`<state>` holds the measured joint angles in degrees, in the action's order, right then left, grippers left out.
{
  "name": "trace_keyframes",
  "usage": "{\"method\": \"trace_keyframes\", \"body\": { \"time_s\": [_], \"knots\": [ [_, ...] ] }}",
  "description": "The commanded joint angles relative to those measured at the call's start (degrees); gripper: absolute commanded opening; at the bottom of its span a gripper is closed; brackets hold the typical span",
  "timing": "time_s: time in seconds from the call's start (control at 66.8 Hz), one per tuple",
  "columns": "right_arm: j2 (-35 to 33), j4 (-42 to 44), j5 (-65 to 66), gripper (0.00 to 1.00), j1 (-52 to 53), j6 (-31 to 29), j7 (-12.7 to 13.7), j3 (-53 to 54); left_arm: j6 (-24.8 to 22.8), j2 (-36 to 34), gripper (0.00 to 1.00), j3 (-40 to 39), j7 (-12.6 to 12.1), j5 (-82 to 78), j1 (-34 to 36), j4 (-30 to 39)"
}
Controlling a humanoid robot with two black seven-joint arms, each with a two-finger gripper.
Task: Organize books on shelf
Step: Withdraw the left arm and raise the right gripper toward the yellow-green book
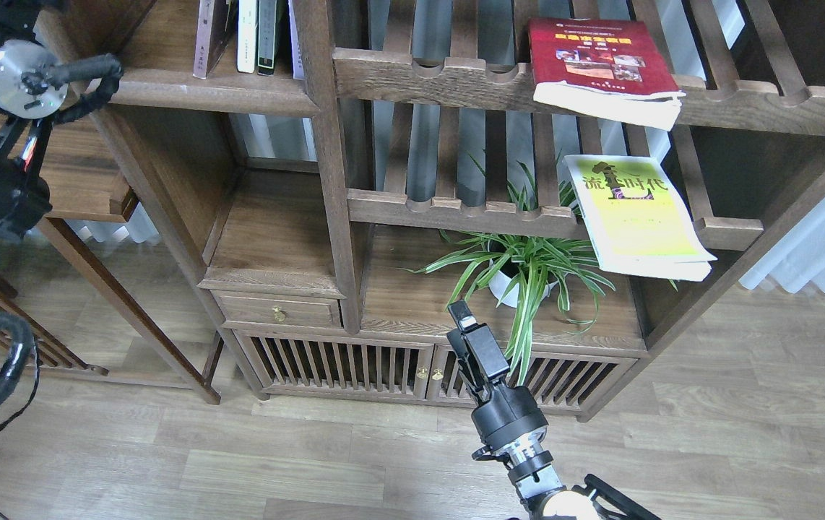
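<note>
Altogether two paperbacks show: red book point(600, 61), yellow-green book point(636, 217).

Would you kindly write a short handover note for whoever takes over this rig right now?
Right tool: raised in front of the plant, holding nothing; whether the fingers are open or closed, I cannot tell for sure.
Left tool: partly in view, upper left.
Red book: flat on the upper slatted rack, overhanging its front rail.
Yellow-green book: flat on the lower slatted rack, also overhanging.
Shelf, upper left: holds thin upright books only.
Done: neither book shelved.
Left: move both to the shelf.
</note>
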<state>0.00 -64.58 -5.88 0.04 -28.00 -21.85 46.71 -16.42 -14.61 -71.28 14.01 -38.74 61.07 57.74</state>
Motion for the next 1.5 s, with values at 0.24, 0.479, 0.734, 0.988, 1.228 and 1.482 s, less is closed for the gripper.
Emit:
{"method": "trace_keyframes", "body": {
  "time_s": [0.24, 0.479, 0.734, 0.988, 1.228, 1.482],
  "knots": [
    [0.00, -3.36, -0.27, 0.99, -0.12, 0.00, -0.21, 2.51, -11.58, -0.77, 0.63, -3.51, -2.41, 10.87, -12.90, 8.53],
    [0.00, -2.66, -0.36, 0.99, 1.28, 0.00, -0.30, 4.70, -11.58, -0.68, 0.66, -3.60, -2.76, 15.44, -20.11, 8.53],
    [0.00, -2.22, -0.44, 0.99, 2.60, 0.00, -0.30, 7.08, -11.58, 1.25, 0.70, -1.85, -4.07, 18.61, -25.47, 8.71],
    [0.00, -0.73, -0.36, 0.99, 1.98, 0.00, -0.21, 7.51, -11.58, 9.69, 0.80, 3.77, -7.77, 20.72, -27.23, 8.71],
    [0.00, 0.85, -0.36, 0.99, 1.98, 0.00, -0.30, 10.41, -11.58, 14.26, 0.87, 9.49, -7.76, 21.68, -30.57, 8.71],
    [0.00, 1.91, -0.44, 0.98, 1.90, 0.00, -0.30, 13.05, -11.58, 14.61, 0.88, 15.29, -7.77, 21.60, -33.20, 8.18]
  ]
}}
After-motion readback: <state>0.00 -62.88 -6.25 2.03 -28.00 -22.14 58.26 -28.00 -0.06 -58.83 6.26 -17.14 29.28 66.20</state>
